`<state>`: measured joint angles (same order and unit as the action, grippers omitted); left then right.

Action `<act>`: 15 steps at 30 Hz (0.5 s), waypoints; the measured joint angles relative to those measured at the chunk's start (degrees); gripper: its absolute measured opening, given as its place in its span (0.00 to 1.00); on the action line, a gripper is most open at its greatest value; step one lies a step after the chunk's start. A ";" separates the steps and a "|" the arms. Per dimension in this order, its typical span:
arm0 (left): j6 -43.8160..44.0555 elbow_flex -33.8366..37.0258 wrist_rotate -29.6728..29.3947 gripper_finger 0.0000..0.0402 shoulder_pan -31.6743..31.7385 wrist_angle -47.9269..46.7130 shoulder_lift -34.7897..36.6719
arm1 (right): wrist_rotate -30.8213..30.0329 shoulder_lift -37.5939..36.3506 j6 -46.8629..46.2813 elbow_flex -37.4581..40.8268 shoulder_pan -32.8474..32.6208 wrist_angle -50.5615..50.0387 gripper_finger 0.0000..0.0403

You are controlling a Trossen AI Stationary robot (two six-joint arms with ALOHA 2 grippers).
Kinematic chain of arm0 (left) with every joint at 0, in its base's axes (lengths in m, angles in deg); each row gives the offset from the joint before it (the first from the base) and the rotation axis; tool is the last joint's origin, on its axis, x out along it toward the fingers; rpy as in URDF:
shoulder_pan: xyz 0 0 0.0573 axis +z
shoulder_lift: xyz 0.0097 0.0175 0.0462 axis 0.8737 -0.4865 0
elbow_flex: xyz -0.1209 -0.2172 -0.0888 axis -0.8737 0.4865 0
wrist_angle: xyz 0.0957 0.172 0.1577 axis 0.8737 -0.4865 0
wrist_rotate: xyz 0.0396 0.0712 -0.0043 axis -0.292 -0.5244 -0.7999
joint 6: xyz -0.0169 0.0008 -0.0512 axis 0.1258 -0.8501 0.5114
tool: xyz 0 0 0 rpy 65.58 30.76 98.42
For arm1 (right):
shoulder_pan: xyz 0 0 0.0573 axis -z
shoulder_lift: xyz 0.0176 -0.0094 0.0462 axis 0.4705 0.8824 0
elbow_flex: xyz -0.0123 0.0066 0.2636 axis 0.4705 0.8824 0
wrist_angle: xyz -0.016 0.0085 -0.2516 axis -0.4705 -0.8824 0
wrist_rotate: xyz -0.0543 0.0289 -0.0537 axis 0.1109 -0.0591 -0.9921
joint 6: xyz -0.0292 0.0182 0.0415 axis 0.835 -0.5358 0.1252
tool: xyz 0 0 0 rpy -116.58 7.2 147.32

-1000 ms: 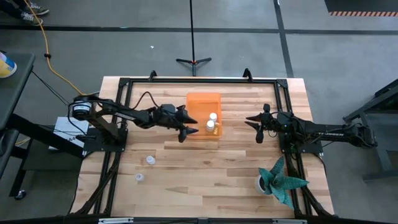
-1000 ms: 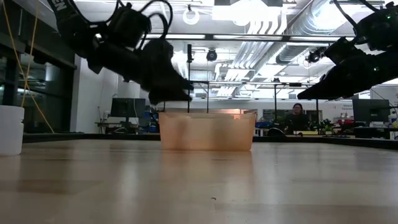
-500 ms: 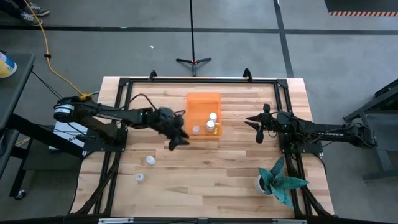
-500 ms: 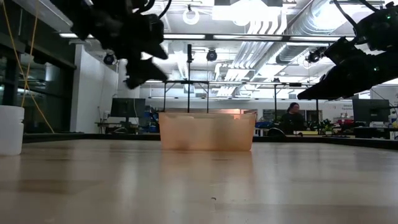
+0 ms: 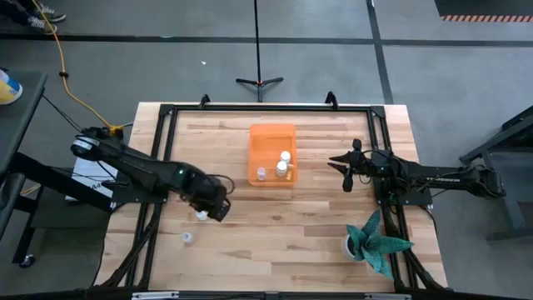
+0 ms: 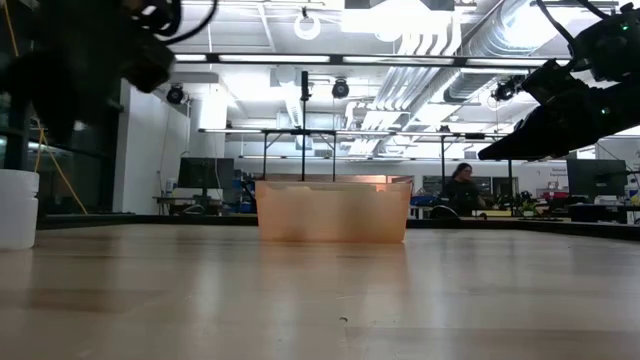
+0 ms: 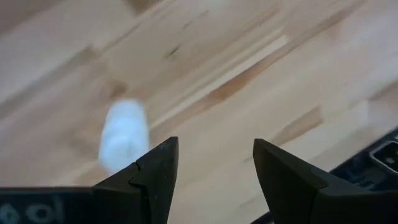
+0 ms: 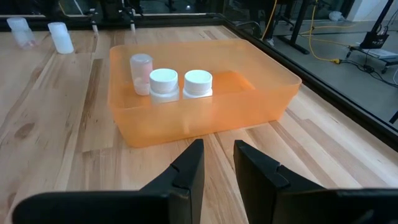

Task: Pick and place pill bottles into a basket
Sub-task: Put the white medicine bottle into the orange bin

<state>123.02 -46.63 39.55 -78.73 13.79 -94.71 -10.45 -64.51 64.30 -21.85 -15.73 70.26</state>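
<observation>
The orange basket (image 5: pixel 272 142) stands at the table's middle far side and holds three white-capped pill bottles (image 5: pixel 281 171), which also show in the right wrist view (image 8: pixel 164 84). Two more pill bottles stand on the table at the near left, one (image 5: pixel 201 216) close to my left gripper (image 5: pixel 221 213) and one (image 5: pixel 186 237) nearer the edge. My left gripper (image 7: pixel 214 168) is open and empty above the wood, with the closer bottle (image 7: pixel 123 134) just outside one finger. My right gripper (image 5: pixel 344 172) is nearly shut and empty, held above the table right of the basket (image 8: pixel 199 118).
A white pot with a teal plant (image 5: pixel 375 242) stands at the near right. A black frame (image 5: pixel 166 112) runs around the table's edges. Bare wood lies between the basket and the near edge.
My left gripper has left the basket's near left corner and gone toward the table's near left and down, ending beside a loose bottle. A third bottle now shows in the basket where the gripper was. My right arm has kept still.
</observation>
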 joint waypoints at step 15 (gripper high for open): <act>12.97 0.02 -10.66 0.60 -7.45 -10.47 -0.97 | 0.04 0.02 -0.09 0.00 0.00 0.00 0.19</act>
<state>135.99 -46.61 28.89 -86.19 3.33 -95.67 -10.40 -64.49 64.21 -21.85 -15.73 70.26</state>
